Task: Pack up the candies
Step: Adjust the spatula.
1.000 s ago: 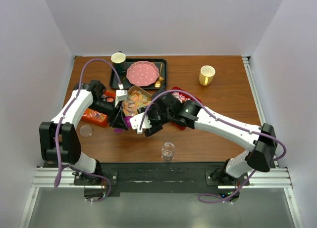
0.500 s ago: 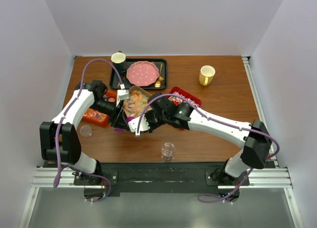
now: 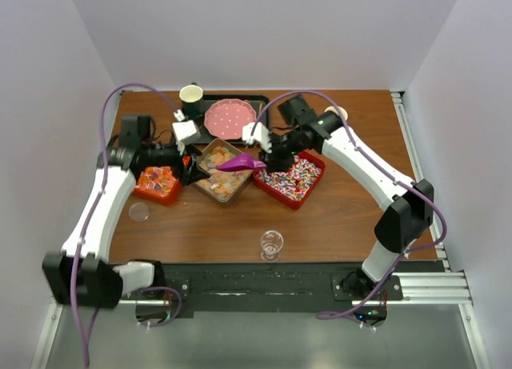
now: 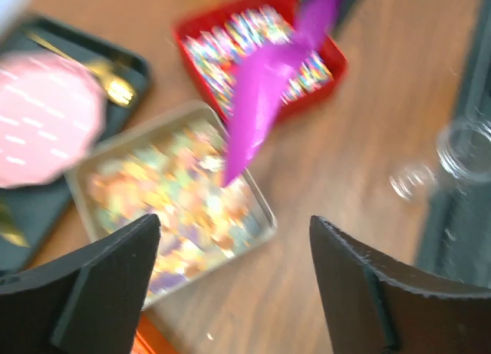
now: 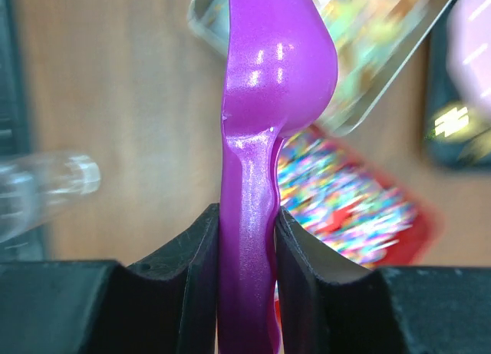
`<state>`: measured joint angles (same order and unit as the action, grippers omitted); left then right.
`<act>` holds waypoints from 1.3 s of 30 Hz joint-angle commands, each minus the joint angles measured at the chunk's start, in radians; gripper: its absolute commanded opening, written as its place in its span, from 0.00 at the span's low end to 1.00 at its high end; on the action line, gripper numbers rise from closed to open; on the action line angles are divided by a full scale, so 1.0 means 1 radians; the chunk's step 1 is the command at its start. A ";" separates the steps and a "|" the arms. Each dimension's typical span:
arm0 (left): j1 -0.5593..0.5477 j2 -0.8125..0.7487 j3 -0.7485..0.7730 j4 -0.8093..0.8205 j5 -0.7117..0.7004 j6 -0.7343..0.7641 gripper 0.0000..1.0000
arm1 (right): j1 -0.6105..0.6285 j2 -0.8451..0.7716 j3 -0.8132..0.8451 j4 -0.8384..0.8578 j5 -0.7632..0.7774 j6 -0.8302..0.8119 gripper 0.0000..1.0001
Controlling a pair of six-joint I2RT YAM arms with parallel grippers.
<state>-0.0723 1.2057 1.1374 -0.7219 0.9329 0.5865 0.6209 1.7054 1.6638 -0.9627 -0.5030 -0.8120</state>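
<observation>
My right gripper is shut on the handle of a purple scoop. The scoop's bowl hangs over the metal tin of pastel gummies. Swirled multicoloured candies fill a red tray just right of the tin. Orange-red wrapped pieces lie in an orange tray on the left. My left gripper stands open and empty at the tin's left side.
A black tray at the back carries a pink dotted plate, a gold spoon and a dark cup. A yellow mug shows behind my right arm. A glass jar stands near the front edge, its lid to the left.
My right gripper shut on the scoop and swung it back from just in front of the tin to over it. My left gripper opened wider and rose toward the back.
</observation>
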 commanded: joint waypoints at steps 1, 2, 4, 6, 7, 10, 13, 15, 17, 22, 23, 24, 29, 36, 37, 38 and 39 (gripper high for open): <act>0.005 -0.167 -0.187 0.528 -0.069 -0.284 0.88 | -0.058 0.008 0.077 -0.229 -0.308 0.187 0.00; 0.005 -0.182 -0.211 0.577 -0.080 -0.316 0.90 | -0.067 0.013 0.080 -0.231 -0.340 0.215 0.00; 0.005 -0.187 -0.244 0.651 -0.085 -0.378 0.91 | -0.081 0.007 0.058 -0.179 -0.390 0.311 0.00; 0.006 -0.161 -0.242 0.644 -0.034 -0.393 0.89 | -0.087 0.002 0.041 -0.143 -0.443 0.355 0.00; 0.005 -0.131 -0.237 0.638 -0.019 -0.413 0.86 | -0.092 0.003 0.037 -0.131 -0.460 0.378 0.00; 0.005 -0.084 -0.241 0.642 0.055 -0.454 0.79 | -0.096 0.007 0.047 -0.111 -0.503 0.422 0.00; 0.005 -0.057 -0.249 0.685 0.124 -0.517 0.75 | -0.101 0.014 0.054 -0.091 -0.517 0.454 0.00; 0.005 -0.049 -0.257 0.708 0.141 -0.543 0.73 | -0.107 0.020 0.050 -0.071 -0.532 0.470 0.00; 0.003 -0.048 -0.257 0.707 0.156 -0.548 0.72 | -0.115 0.022 0.047 -0.059 -0.542 0.491 0.00; 0.006 -0.043 -0.265 0.707 0.195 -0.579 0.70 | -0.128 0.031 0.042 -0.045 -0.537 0.505 0.00; 0.006 -0.046 -0.263 0.740 0.199 -0.580 0.70 | -0.128 0.034 0.040 -0.047 -0.533 0.505 0.00; 0.005 -0.049 -0.258 0.749 0.205 -0.624 0.70 | -0.133 0.037 0.039 -0.048 -0.529 0.504 0.00; 0.014 -0.048 -0.246 0.773 0.245 -0.688 0.73 | -0.139 0.040 0.034 -0.048 -0.523 0.501 0.00; 0.012 -0.020 -0.266 0.688 0.274 -0.639 0.75 | -0.142 0.040 0.077 -0.039 -0.537 0.507 0.00; 0.014 -0.014 -0.266 0.690 0.274 -0.642 0.75 | -0.144 0.039 0.079 -0.038 -0.542 0.510 0.00; 0.014 -0.008 -0.266 0.694 0.279 -0.646 0.75 | -0.142 0.037 0.076 -0.038 -0.546 0.513 0.00; 0.012 0.008 -0.265 0.703 0.280 -0.655 0.74 | -0.144 0.037 0.074 -0.034 -0.554 0.514 0.00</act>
<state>-0.0658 1.1812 0.8822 -0.0250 1.1755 -0.0448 0.4820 1.7538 1.6939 -1.0290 -0.9916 -0.3191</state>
